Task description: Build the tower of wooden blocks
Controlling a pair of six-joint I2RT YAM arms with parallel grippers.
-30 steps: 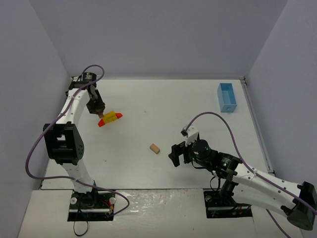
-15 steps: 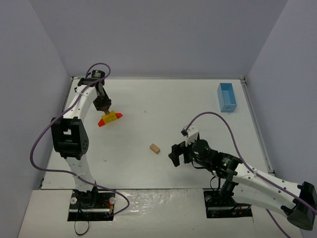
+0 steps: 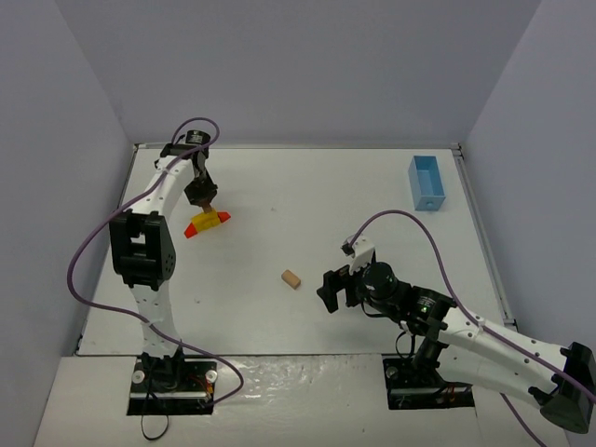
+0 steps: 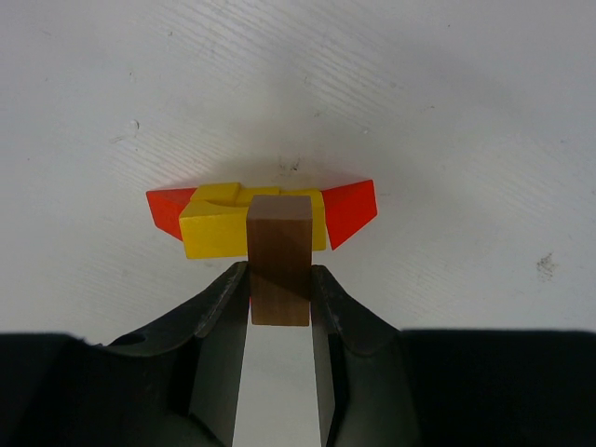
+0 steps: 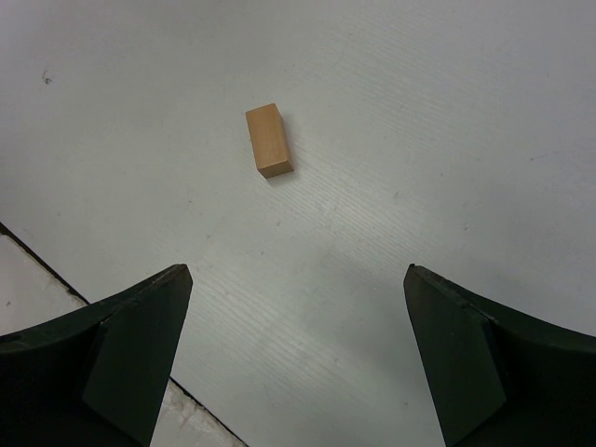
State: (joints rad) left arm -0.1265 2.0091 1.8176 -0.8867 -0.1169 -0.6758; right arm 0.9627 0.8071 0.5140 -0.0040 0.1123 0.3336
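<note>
The wood block tower is a low cluster at the far left: yellow pieces flanked by a red wedge on each side. My left gripper is shut on a dark tan block, which it holds upright just above and in front of the yellow pieces; whether the block touches them I cannot tell. A second tan block lies loose mid-table, also in the right wrist view. My right gripper stands wide open and empty, short of that block.
A light-blue box sits at the far right of the table. The left wall runs close behind the left arm. The table's near edge shows under the right gripper's left finger.
My left gripper has carried its block rightward, staying close to the yellow and red pieces. The right arm and the loose block have not moved.
</note>
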